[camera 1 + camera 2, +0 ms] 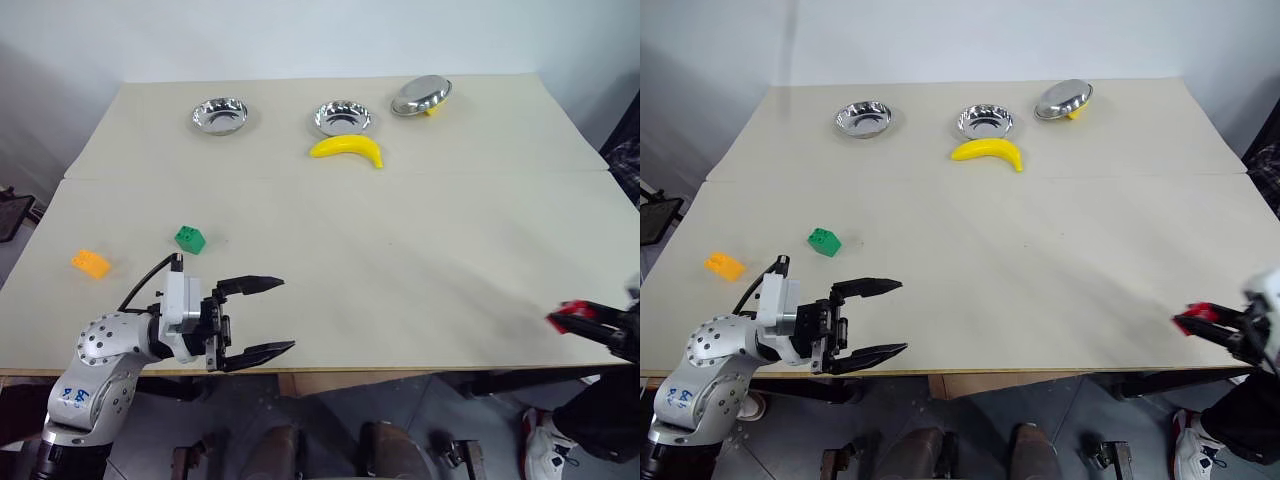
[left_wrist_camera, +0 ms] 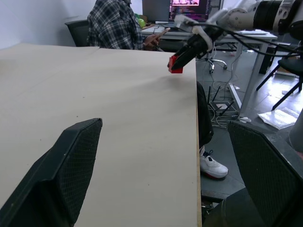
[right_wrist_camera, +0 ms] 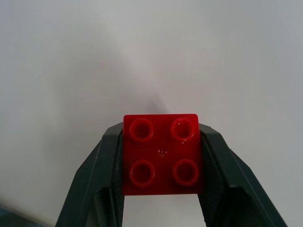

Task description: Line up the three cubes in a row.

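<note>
You've got the red cube clamped in the right gripper at 4 o'clock; left gripper spread, empty. Green cube and orange cube wait at 8 o'clock; no row yet.

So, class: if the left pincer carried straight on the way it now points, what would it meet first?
Probably nothing on the table: the open left pincer points along the near edge toward the right pincer holding the red cube; depth is unclear.
</note>
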Controlling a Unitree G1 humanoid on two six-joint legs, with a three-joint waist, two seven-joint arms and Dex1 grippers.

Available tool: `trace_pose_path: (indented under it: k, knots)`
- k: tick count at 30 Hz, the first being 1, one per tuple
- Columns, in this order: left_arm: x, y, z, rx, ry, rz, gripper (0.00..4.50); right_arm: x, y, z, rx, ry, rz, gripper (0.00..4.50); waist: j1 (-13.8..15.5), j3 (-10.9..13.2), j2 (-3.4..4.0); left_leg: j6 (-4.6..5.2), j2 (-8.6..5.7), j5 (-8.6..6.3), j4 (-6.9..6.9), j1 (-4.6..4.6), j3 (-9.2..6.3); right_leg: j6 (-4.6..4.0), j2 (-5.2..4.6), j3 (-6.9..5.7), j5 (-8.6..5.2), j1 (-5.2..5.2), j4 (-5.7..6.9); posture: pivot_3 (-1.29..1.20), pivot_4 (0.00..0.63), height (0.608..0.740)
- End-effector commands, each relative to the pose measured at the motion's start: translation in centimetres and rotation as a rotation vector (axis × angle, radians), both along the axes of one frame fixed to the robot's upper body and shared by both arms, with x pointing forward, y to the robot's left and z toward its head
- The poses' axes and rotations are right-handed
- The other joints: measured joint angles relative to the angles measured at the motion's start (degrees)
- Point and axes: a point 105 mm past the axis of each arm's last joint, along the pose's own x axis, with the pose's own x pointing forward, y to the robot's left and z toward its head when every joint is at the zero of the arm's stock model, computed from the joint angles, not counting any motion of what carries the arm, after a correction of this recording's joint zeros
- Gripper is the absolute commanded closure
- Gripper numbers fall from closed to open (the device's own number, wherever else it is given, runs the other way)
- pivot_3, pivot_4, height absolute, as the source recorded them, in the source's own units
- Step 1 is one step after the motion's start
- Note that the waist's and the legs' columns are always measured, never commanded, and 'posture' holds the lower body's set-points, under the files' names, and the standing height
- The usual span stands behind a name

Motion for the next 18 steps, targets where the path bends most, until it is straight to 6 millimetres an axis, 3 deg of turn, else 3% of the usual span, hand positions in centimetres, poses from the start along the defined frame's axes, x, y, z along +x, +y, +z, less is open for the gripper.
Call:
trace_pose_path:
  k: [1, 6, 11, 18]
  knots:
    - [0.5, 1.7, -1.0, 0.008, 0.001, 0.081, 0.0, 1.2, 5.0, 1.6, -0.032, -0.064, 0.334, 2.97, -0.4, 0.0, -0.04, 0.0, 0.01, 0.0, 0.04, 0.02, 0.02, 0.0, 0.0, 0.01, 0.0, 0.02, -0.01, 0.0, 0.15, 0.74]
    - [0.4, 4.0, -3.1, 0.035, 0.047, 0.181, 0.0, 3.1, 9.2, 1.5, -0.04, -0.056, 0.579, 2.97, 0.0, 0.1, -0.2, -0.02, 0.0, -0.02, 0.2, -0.1, -0.17, 0.0, -0.06, -0.08, 0.0, -0.02, 0.0, 0.0, 0.15, 0.74]
    - [0.0, 5.3, -4.2, 0.045, 0.065, 0.246, 0.0, 5.7, 10.8, 0.7, -0.086, -0.075, 0.694, 2.97, 0.0, 0.2, -0.3, -0.01, -0.05, -0.12, 0.37, -0.2, -0.24, 0.0, -0.14, -0.18, 0.0, 0.0, -0.01, 0.0, 0.15, 0.74]
    - [0.2, 5.2, -3.6, 0.039, 0.047, 0.254, 0.0, 8.5, 11.9, 0.3, -0.097, -0.074, 0.732, 2.97, -0.5, 0.2, -0.31, -0.03, -0.02, -0.14, 0.39, -0.19, -0.23, 0.0, -0.14, -0.26, 0.0, -0.05, 0.07, 0.0, 0.15, 0.74]
